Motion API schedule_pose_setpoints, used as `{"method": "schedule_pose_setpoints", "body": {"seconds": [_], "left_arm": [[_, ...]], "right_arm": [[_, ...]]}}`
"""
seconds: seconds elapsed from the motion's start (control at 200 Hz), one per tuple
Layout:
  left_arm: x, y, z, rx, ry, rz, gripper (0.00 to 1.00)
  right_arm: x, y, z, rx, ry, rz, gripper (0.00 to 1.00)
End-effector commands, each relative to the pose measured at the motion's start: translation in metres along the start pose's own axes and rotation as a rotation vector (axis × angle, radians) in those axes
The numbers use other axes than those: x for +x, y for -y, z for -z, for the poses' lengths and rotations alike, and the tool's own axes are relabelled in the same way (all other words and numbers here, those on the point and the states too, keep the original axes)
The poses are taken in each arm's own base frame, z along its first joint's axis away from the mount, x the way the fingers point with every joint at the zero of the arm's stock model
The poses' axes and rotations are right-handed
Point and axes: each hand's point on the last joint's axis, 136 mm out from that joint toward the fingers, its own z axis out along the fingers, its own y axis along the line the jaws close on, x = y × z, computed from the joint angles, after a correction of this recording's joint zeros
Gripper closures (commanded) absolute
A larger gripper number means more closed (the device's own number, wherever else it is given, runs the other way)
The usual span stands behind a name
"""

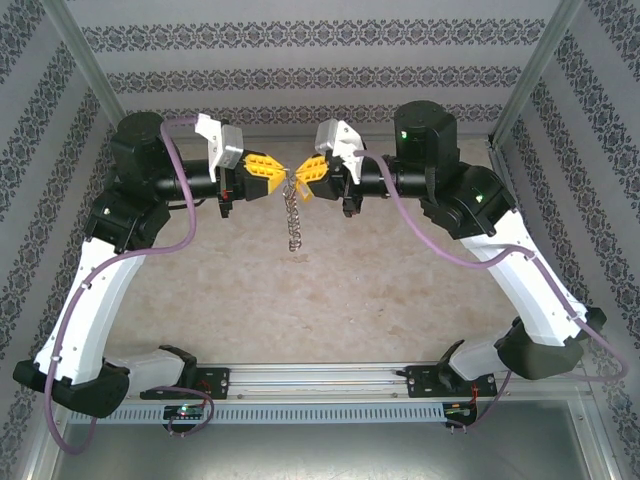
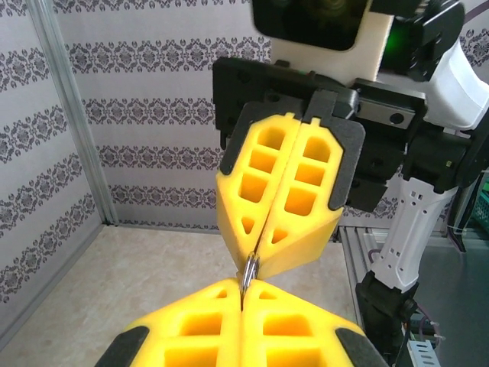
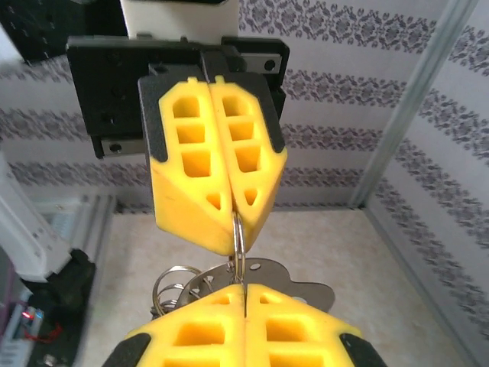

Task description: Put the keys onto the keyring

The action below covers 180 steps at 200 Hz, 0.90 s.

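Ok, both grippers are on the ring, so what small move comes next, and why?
Probably open the left gripper and let the right gripper take the ring, to finish the handover. Both are shut on the thin keyring, tips nearly touching, and a metal chain dangles freely above the table.

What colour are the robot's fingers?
Bright yellow fingers with black backing, clearest in the left wrist view.
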Motion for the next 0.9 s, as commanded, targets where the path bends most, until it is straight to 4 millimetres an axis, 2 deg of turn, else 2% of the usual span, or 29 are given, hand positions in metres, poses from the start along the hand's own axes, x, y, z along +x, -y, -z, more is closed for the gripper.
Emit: {"method": "schedule_pose_setpoints", "body": {"seconds": [0.0, 0.11, 0.255, 0.49, 0.894], "left_arm": [[0.005, 0.000, 0.007, -0.038, -0.021, -0.021, 1.00], [0.007, -0.001, 0.008, -0.053, -0.033, -0.027, 1.00], [0.010, -0.004, 0.009, -0.074, -0.047, -0.035, 1.00], [0.014, -0.008, 0.007, -0.098, -0.075, -0.064, 1.00], [0.024, -0.014, 0.001, -0.154, -0.170, -0.159, 1.00]], "right_arm": [[0.003, 0.011, 0.005, 0.103, -0.092, 0.118, 1.00], [0.004, 0.012, 0.004, 0.118, -0.135, 0.136, 1.00], [-0.008, 0.008, 0.003, 0.097, -0.124, 0.135, 1.00], [-0.018, 0.007, -0.005, 0.077, -0.120, 0.085, 1.00], [-0.018, 0.015, -0.018, 0.066, -0.142, -0.057, 1.00]]}}
